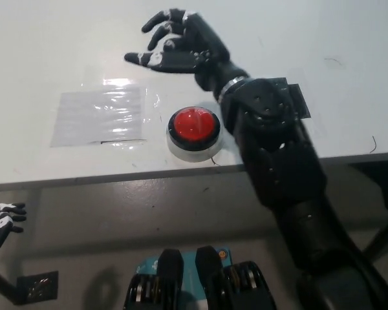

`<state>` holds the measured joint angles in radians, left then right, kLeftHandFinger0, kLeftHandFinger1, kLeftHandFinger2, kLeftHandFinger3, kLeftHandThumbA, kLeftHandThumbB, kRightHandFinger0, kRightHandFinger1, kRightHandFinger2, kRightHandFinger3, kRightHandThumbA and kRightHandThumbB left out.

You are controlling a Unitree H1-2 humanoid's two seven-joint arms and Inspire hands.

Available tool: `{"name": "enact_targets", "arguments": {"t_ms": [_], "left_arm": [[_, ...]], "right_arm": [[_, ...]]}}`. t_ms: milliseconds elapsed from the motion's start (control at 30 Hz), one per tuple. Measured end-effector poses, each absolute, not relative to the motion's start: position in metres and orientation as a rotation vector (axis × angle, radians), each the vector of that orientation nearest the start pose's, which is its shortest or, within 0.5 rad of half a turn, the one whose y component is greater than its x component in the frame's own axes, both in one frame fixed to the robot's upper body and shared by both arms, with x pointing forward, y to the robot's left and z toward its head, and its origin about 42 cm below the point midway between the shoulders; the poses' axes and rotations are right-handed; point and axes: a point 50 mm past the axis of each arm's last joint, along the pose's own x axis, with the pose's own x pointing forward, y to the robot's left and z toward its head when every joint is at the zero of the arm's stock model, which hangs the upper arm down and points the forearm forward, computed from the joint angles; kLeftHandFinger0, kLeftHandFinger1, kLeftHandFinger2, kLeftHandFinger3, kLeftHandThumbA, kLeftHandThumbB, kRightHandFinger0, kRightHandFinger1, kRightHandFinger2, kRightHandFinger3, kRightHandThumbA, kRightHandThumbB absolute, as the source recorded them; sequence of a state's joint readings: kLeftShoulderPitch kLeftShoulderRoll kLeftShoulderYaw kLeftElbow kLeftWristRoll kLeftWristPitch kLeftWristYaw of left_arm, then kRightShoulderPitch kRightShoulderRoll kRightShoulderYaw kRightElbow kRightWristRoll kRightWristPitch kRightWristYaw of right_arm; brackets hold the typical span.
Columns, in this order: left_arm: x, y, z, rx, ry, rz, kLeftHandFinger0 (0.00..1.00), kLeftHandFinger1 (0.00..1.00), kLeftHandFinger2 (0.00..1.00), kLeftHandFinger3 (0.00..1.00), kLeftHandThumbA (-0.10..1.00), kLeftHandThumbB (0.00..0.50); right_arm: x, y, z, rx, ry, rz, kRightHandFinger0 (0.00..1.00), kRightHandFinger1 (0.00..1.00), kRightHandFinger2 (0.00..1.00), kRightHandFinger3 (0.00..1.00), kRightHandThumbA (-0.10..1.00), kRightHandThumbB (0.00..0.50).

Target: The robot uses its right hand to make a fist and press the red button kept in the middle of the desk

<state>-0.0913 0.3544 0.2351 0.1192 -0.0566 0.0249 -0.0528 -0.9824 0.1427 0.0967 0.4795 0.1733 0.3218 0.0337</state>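
My right hand (181, 46): fingers partly curled, holding nothing, above table (64, 45). Red button (194, 124): nearer than my fingertips, untouched. Left hand (1, 221): below table edge, grip unclear.

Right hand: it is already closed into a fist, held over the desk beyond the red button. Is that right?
Not quite. The head view shows the right hand with fingers partly curled, not in a fist. It is indeed over the desk beyond the red button.
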Motion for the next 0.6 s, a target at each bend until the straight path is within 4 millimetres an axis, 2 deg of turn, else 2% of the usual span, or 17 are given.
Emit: {"name": "enact_targets", "arguments": {"t_ms": [33, 100, 167, 233, 267, 300, 400, 433, 467, 500, 600], "left_arm": [[0.307, 0.391, 0.131, 0.267, 0.009, 0.194, 0.52, 0.56, 0.63, 0.66, 0.53, 0.000], [0.308, 0.390, 0.132, 0.266, 0.006, 0.192, 0.56, 0.59, 0.66, 0.67, 0.55, 0.007], [0.308, 0.390, 0.132, 0.266, 0.005, 0.192, 0.57, 0.61, 0.68, 0.67, 0.56, 0.000], [0.308, 0.390, 0.132, 0.266, 0.005, 0.191, 0.54, 0.59, 0.67, 0.69, 0.56, 0.003], [0.309, 0.390, 0.133, 0.267, 0.005, 0.191, 0.52, 0.56, 0.64, 0.67, 0.54, 0.000], [0.309, 0.389, 0.133, 0.266, 0.004, 0.190, 0.56, 0.60, 0.67, 0.68, 0.55, 0.000], [0.311, 0.388, 0.134, 0.268, 0.000, 0.187, 0.49, 0.52, 0.59, 0.63, 0.55, 0.000], [0.312, 0.388, 0.134, 0.268, -0.002, 0.186, 0.52, 0.55, 0.61, 0.64, 0.55, 0.000], [0.313, 0.388, 0.135, 0.267, -0.005, 0.185, 0.52, 0.55, 0.61, 0.63, 0.54, 0.003], [0.314, 0.388, 0.136, 0.266, -0.008, 0.184, 0.52, 0.56, 0.63, 0.66, 0.55, 0.002], [0.315, 0.388, 0.137, 0.265, -0.010, 0.184, 0.50, 0.54, 0.61, 0.66, 0.55, 0.006]], "right_arm": [[0.495, -0.009, 0.330, 0.083, -0.103, 0.500, 0.00, 0.00, 0.30, 0.36, 1.00, 0.097], [0.497, -0.005, 0.320, 0.087, -0.086, 0.501, 0.00, 0.00, 0.29, 0.36, 1.00, 0.153], [0.499, -0.002, 0.311, 0.097, -0.075, 0.501, 0.00, 0.00, 0.26, 0.33, 1.00, 0.167], [0.501, 0.000, 0.299, 0.103, -0.058, 0.501, 0.00, 0.00, 0.28, 0.36, 1.00, 0.148], [0.501, 0.001, 0.295, 0.103, -0.051, 0.500, 0.00, 0.00, 0.27, 0.36, 1.00, 0.129], [0.501, 0.000, 0.289, 0.107, -0.046, 0.498, 0.00, 0.00, 0.26, 0.35, 1.00, 0.138], [0.501, -0.003, 0.275, 0.121, -0.026, 0.483, 0.00, 0.00, 0.24, 0.33, 1.00, 0.119], [0.500, -0.005, 0.270, 0.125, -0.017, 0.476, 0.00, 0.00, 0.23, 0.33, 1.00, 0.119], [0.500, -0.007, 0.264, 0.134, -0.009, 0.468, 0.00, 0.00, 0.17, 0.25, 1.00, 0.080], [0.500, -0.009, 0.259, 0.142, -0.003, 0.459, 0.00, 0.00, 0.22, 0.30, 1.00, 0.106], [0.499, -0.017, 0.241, 0.167, 0.024, 0.433, 0.00, 0.00, 0.22, 0.31, 1.00, 0.100]]}}
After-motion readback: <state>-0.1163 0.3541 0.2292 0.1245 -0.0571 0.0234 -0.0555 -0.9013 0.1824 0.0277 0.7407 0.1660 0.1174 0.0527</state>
